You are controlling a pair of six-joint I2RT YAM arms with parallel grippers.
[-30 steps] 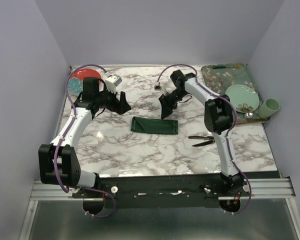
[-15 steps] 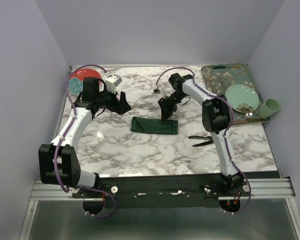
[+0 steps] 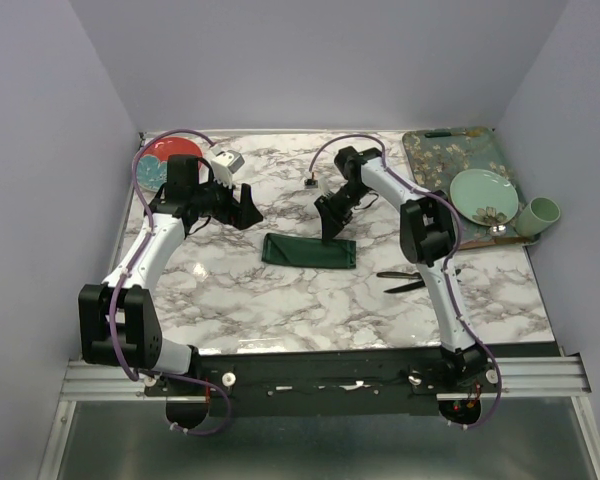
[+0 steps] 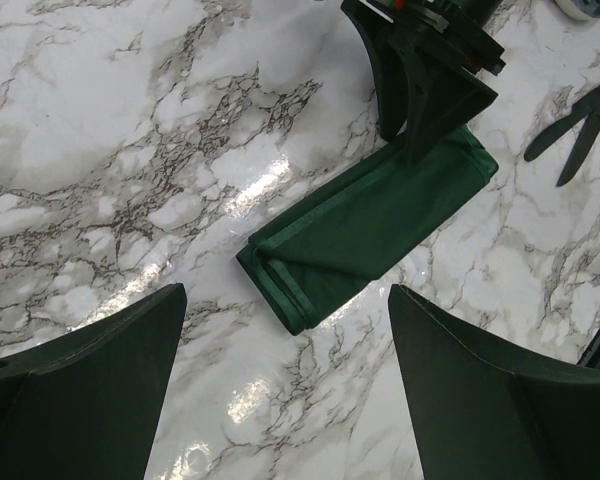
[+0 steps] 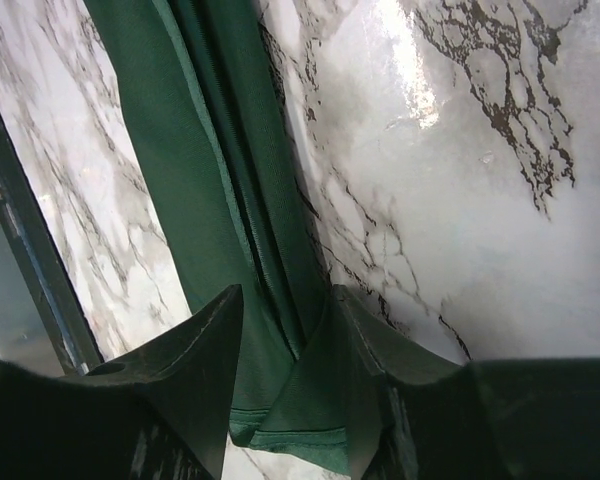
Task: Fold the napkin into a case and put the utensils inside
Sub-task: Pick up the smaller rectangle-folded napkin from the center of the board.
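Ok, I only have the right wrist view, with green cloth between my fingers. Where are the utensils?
Observer: The utensils lie on the table to the right of the case, not touching it.
Operator: And the left gripper?
Observer: The left gripper hangs open, beyond the case's left end, holding nothing.
Operator: Which end am I at?
Observer: The right gripper is near the case's right end, at its far edge.
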